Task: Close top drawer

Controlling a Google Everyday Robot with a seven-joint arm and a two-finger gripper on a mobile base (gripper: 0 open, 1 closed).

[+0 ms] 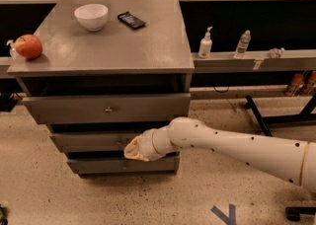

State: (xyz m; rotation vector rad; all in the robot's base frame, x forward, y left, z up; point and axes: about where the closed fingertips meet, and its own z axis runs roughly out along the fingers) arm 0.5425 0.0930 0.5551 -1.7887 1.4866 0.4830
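The top drawer [148,108] is the wide grey front with a small silvery knob [108,110], just under the cabinet's top. It stands out a little from the cabinet body, with a dark gap above it. My gripper [133,150] is at the end of the white arm [232,145] that reaches in from the right. It sits below the top drawer, in front of the second drawer front [89,141] and just above the third drawer front [98,165]. It is apart from the top drawer's front.
On the cabinet top [123,51] are a white bowl [91,16], a black phone [131,20] and a red apple [28,46]. Two bottles [205,44] [242,44] stand on a ledge at the right. Black stand legs [259,118] are on the floor at the right.
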